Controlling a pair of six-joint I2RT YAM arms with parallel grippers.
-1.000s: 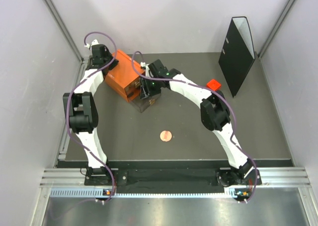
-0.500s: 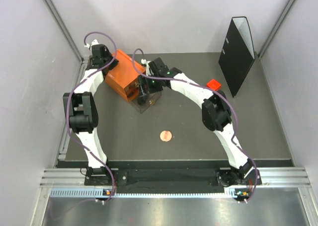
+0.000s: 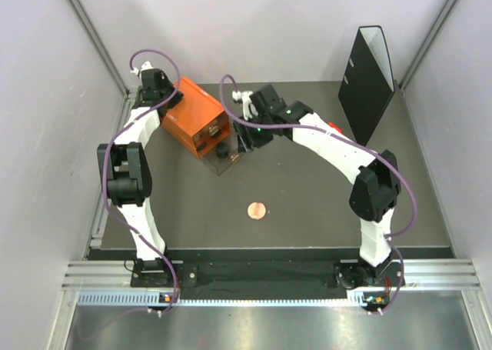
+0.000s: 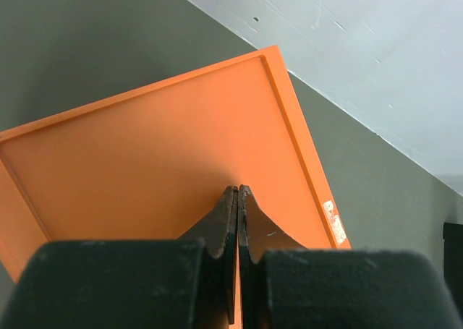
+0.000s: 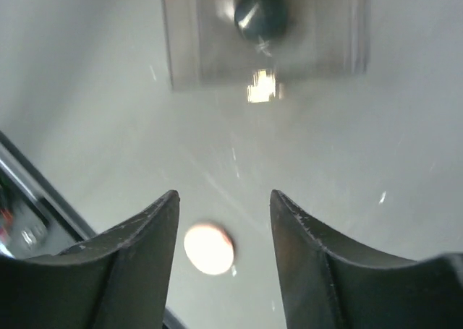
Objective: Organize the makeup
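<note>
From above, the left arm (image 3: 131,173) stretches to the back-left corner of the orange drawer box (image 3: 192,119). Its wrist covers its own fingertips there. The right arm (image 3: 338,150) arcs over the table (image 3: 307,211), elbow raised, with its dark wrist end just beside the clear drawer (image 3: 223,166) pulled out of the box front. Its fingers are too dark to read in this view. Inside the drawer lies the small black disc (image 3: 222,151), with a glinting speck (image 3: 234,158) next to it that is too small to name. The round pink disc (image 3: 257,210) lies alone on the open table, well apart from the drawer. The arm hides all but a sliver of the red cube (image 3: 334,124). A black file holder (image 3: 367,81) stands at the back right.

The left wrist view shows what the overhead view cannot. The left gripper (image 4: 237,191) has its jaws pressed together with nothing between them, tips on the box's flat top.

The right wrist view is blurred. The right gripper (image 5: 224,199) has its jaws spread and empty, angled down at the table. The pink disc shows in the gap below, the drawer and dark disc beyond.
</note>
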